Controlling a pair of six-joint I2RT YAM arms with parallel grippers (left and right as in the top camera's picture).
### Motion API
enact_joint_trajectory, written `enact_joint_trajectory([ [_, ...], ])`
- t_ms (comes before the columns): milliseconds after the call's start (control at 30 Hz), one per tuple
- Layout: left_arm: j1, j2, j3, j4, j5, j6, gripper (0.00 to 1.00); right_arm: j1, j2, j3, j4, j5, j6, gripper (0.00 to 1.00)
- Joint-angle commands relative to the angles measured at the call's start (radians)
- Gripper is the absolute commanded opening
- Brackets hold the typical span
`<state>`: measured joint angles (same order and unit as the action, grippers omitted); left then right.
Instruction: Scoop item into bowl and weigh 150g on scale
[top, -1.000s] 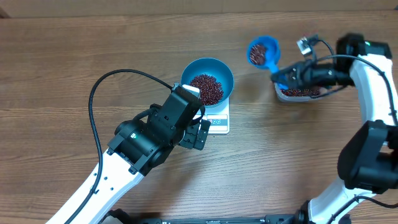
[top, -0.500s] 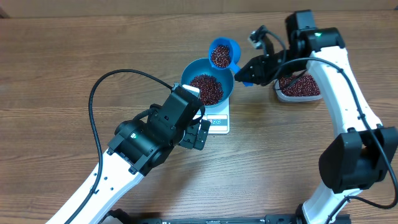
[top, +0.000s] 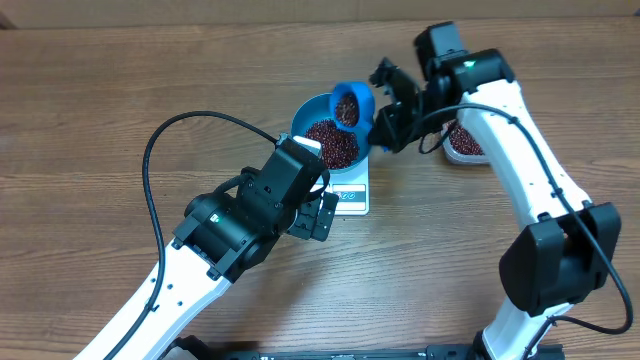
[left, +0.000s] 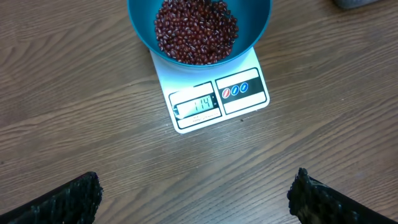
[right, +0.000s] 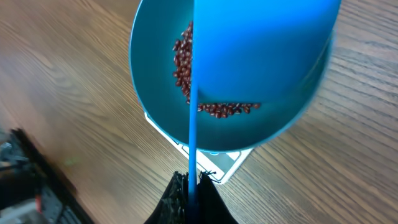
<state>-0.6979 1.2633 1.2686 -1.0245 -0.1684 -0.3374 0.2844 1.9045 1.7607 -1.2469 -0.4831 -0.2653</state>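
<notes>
Beans (top: 332, 143) lie in a loose dark red heap in the blue bowl (top: 303, 118), and the bowl sits on the white scale (top: 351, 199) near the middle of the desk (top: 90, 90). From the left wrist camera the bowl covers the far part of the scale, while the display window and three round buttons along its near edge show. The display seems to read 114, though the digits are small and faint.

The right claw (top: 388, 128) is closed tight on the thin handle of a small blue scoop (top: 351, 104). That scoop hangs over the far right rim of the bowl, tilted with its mouth still facing up, and some beans show inside it. From the right wrist camera the handle runs straight up out of the claw as a thin blue line, the scoop's body fills the upper right, and beans show in the bowl below it.

Behind the right arm a clear tub (top: 466, 143) holds more beans, well apart from the scale.

The left claw (left: 198, 202) hovers over the bare desk on the near side of the scale, its jaws spread wide and holding nothing.
</notes>
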Motion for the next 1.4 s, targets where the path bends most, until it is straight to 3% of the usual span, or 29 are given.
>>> enact_joint_trajectory([
  [0, 0.006, -0.014, 0.004, 0.003, 0.002, -0.002, 1.0, 0.037, -0.042, 0.028, 0.006, 0.083, 0.0, 0.04],
  [633, 0.006, -0.014, 0.004, 0.003, 0.002, -0.002, 1.0, 0.075, -0.042, 0.029, -0.002, 0.118, -0.105, 0.04],
  [1367, 0.006, -0.014, 0.004, 0.003, 0.002, -0.003, 1.0, 0.135, -0.042, 0.029, 0.031, 0.266, -0.097, 0.04],
])
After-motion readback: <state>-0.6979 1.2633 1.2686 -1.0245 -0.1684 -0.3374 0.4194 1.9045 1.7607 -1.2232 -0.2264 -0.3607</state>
